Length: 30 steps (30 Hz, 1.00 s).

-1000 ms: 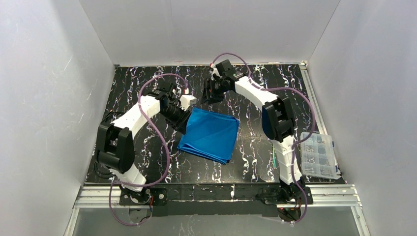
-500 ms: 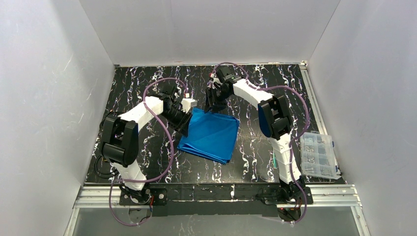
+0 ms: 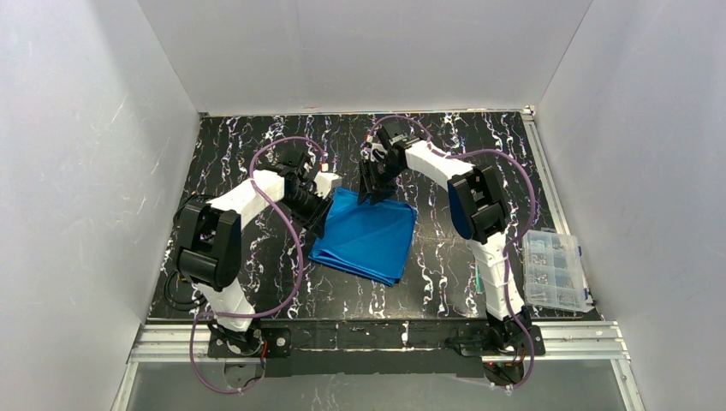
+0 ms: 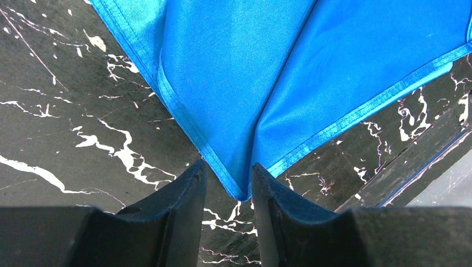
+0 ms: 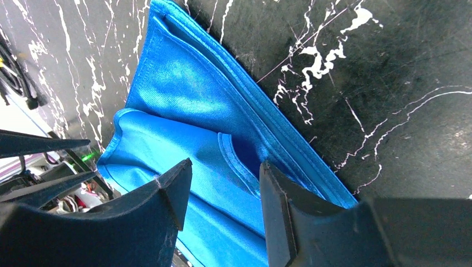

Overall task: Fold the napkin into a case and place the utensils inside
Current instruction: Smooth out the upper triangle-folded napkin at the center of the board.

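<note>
A: So, where's the napkin (image 3: 366, 235)?
B: Folded, in the middle of the bench (image 3: 231, 145). It looks thin, light and limp; I'd expect the layers to slide.
A: Best hold?
B: The hemmed corners. The left gripper (image 4: 228, 178) narrowly straddles the near-left corner; pinched or not, I can't tell. The right gripper (image 5: 225, 189) hangs open over the far edge's stacked hems.
</note>
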### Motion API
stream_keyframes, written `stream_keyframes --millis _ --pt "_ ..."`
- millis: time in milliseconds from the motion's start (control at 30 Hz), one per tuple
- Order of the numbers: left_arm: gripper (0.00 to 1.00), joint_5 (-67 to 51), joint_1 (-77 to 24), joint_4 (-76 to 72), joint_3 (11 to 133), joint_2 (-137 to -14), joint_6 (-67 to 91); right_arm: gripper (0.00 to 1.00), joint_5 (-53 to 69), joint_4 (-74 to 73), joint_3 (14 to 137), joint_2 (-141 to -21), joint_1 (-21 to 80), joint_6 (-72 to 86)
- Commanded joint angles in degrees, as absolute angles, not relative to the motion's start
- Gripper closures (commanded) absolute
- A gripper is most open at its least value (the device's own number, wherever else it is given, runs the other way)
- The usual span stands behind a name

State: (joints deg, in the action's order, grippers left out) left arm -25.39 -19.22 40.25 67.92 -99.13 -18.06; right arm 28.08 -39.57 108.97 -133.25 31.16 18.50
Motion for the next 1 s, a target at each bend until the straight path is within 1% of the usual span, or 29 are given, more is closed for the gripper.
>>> stream_keyframes --millis 0,200,433,733,967 --pt "0.67 -24.66 -19.01 40.54 66.98 -97.49 -18.22 0.44 29.92 -41.47 112.07 -133.85 31.16 15.81" --pt "0.67 -24.28 -18.93 40.10 67.23 -98.00 -17.97 0.45 32.98 -42.28 113.84 -136.88 31.30 15.97" --pt "0.68 -23.73 -18.94 39.73 66.80 -97.90 -18.45 0.46 35.51 -40.79 112.88 -137.04 31.76 16.55" --pt "0.69 -23.23 -18.92 39.14 66.10 -98.00 -18.71 0.46 40.06 -38.72 111.97 -136.05 31.98 17.06" --pt "0.69 -23.29 -18.91 39.12 66.38 -98.30 -18.46 0.46 42.85 -35.17 107.77 -132.54 32.08 16.96"
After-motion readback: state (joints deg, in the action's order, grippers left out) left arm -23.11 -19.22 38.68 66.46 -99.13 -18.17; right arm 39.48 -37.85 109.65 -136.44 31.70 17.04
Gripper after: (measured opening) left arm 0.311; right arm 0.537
